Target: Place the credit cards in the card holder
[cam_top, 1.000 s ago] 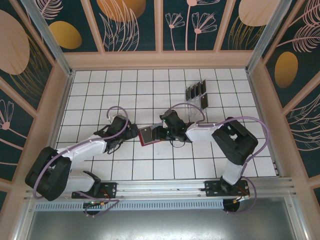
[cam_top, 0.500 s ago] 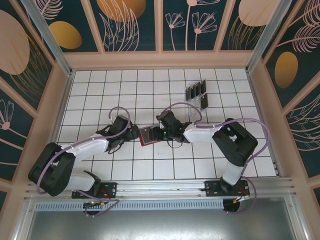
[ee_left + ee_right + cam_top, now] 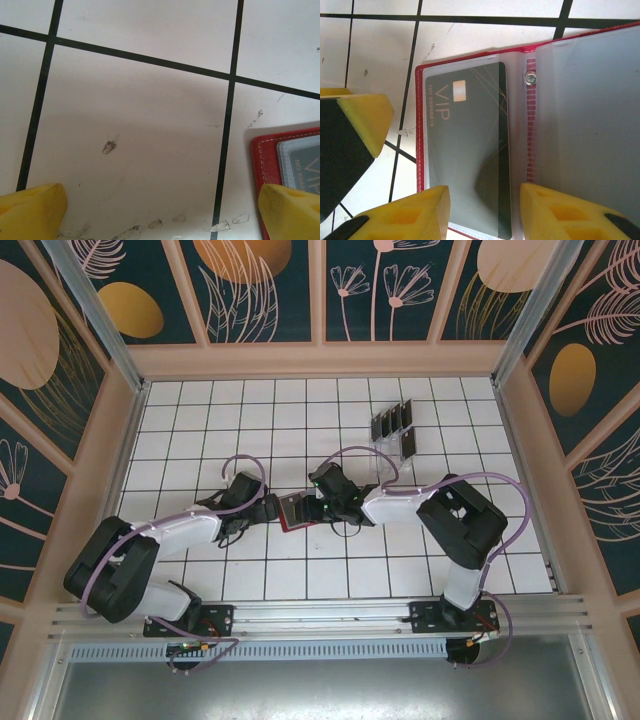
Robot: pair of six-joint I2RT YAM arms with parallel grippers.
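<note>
Holder (image 3: pixel 292 510) lies open mid-frame on the bench (image 3: pixel 200 410), one card (image 3: pixel 465 150) sleeved; more cards (image 3: pixel 392 430) upper right. Left pincer (image 3: pixel 161 200) gapes; right pincer (image 3: pixel 485 200) half apart, empty. Cards look thin, stiff, slick: pinch edges.

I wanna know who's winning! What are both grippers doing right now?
Left gripper: jaws wide open, holding nothing.
Right gripper: jaws partly open over the card holder, gripping nothing.
</note>
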